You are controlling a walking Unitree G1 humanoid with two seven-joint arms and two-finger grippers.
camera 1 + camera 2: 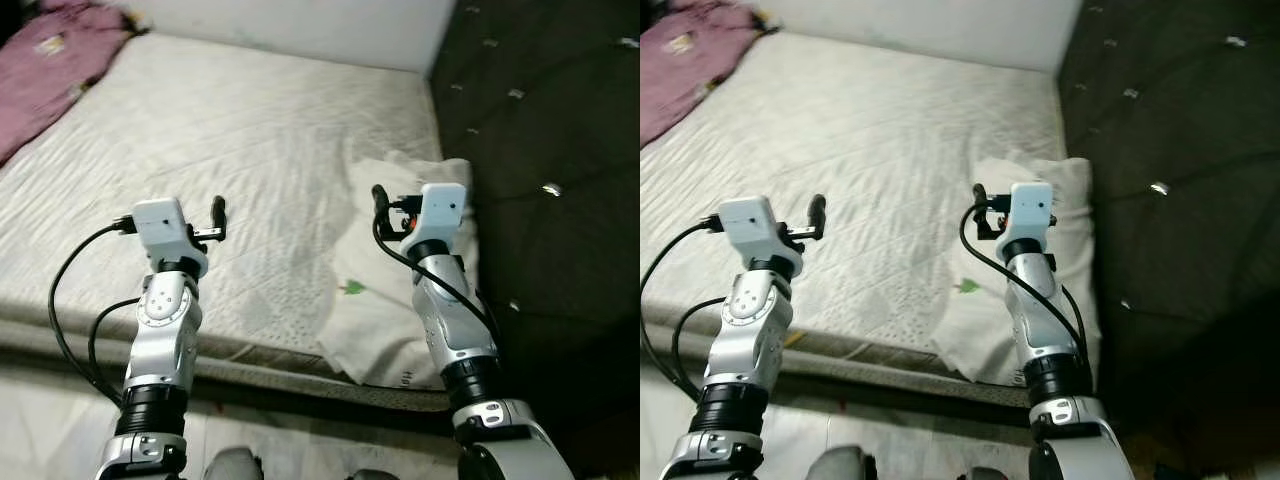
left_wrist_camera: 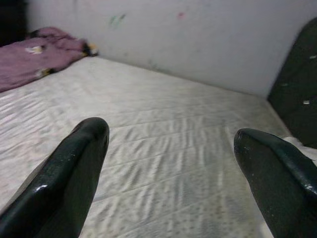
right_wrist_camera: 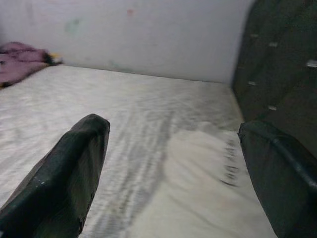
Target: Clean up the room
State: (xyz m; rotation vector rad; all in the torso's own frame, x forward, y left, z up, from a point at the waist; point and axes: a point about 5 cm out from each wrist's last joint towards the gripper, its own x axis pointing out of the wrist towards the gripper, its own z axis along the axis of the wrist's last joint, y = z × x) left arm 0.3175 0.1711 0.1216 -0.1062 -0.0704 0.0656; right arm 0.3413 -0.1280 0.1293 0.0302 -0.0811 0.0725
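A bare white mattress [image 1: 250, 130] lies in front of me. On its right side, against the headboard, rests a white pillow [image 1: 370, 320] with a small green mark. A crumpled purple blanket [image 1: 50, 60] sits at the far left corner. My left gripper [image 2: 171, 144] is held over the mattress's near edge, open and empty. My right gripper [image 3: 173, 134] hovers above the near part of the pillow [image 3: 203, 163], also open with nothing between its fingers.
A dark tufted headboard [image 1: 550, 120] rises along the right side of the bed. A white wall [image 1: 300, 25] closes off the far side. Pale floor [image 1: 50, 420] runs below the mattress's near edge, at my feet.
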